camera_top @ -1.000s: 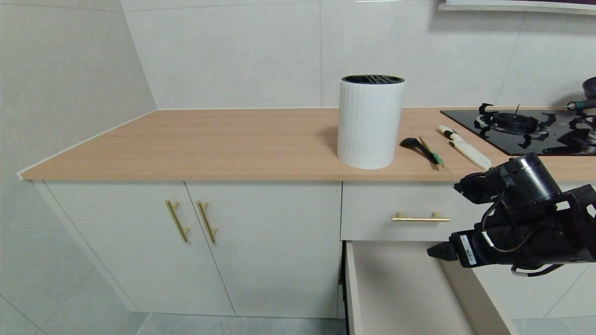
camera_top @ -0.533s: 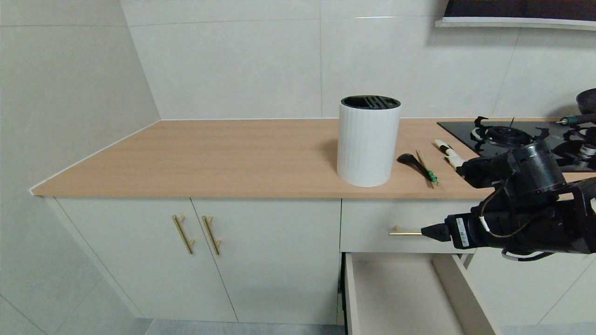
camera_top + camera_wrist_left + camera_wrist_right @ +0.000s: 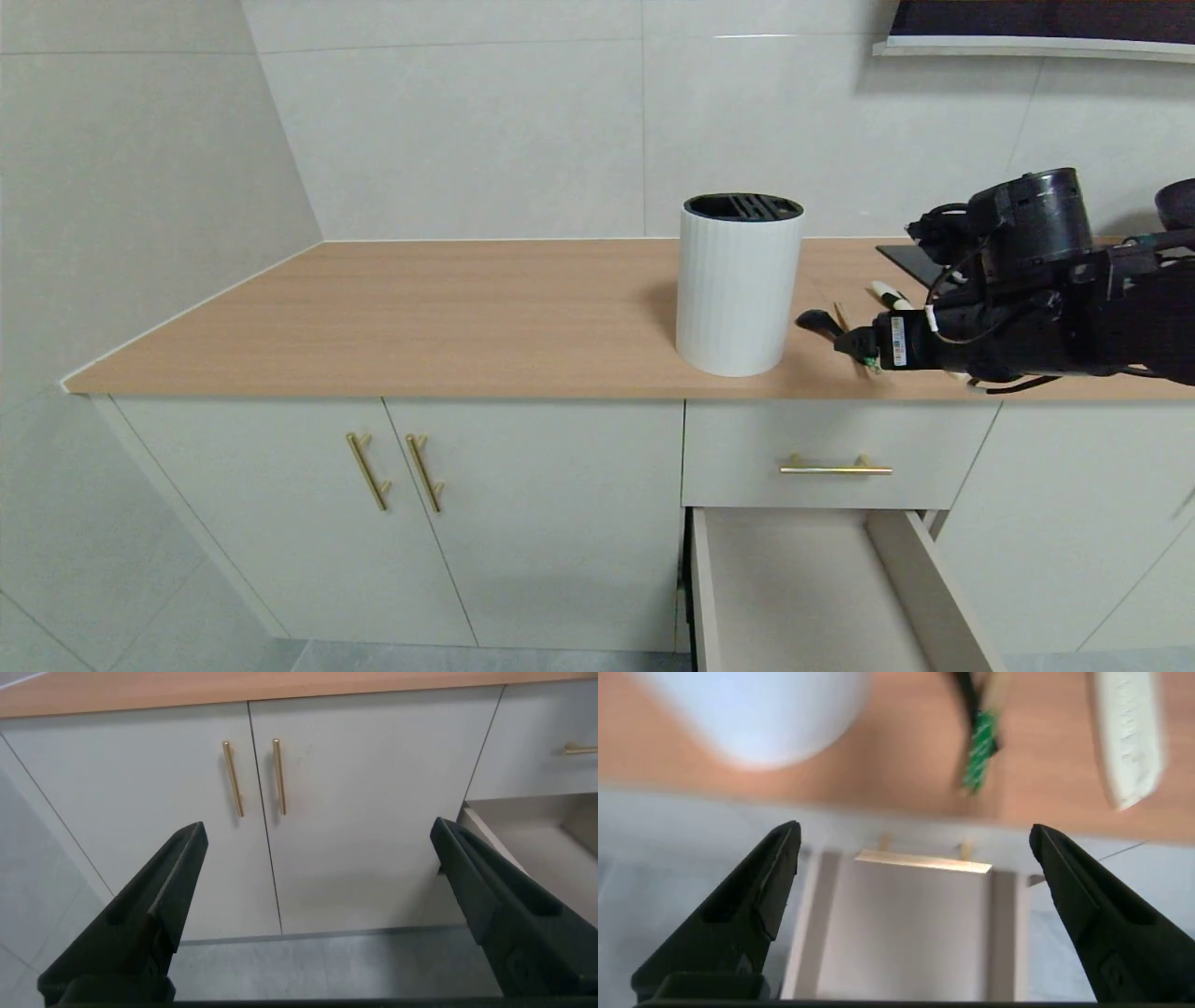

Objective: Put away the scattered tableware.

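A black spoon (image 3: 820, 320) lies on the wooden counter (image 3: 467, 317), thin chopsticks (image 3: 843, 317) beside it and a white knife (image 3: 892, 297) (image 3: 1132, 737) further right. Left of them stands a white ribbed holder (image 3: 739, 285) (image 3: 771, 714) with a black slotted top. My right gripper (image 3: 845, 341) (image 3: 915, 915) hovers open and empty at the counter's front edge, just over the spoon's handle end. My left gripper (image 3: 318, 915) is open and empty, low down and facing the cabinet doors (image 3: 252, 812).
The lower drawer (image 3: 698, 579) stands pulled out under the shut upper drawer with its gold handle (image 3: 834, 467) (image 3: 923, 863). A black gas hob (image 3: 901, 254) sits at the counter's right end behind my right arm. The counter's left part is bare up to the tiled wall.
My right arm has risen from in front of the open drawer to counter height, its gripper now at the utensils. The head view itself also shifted earlier on.
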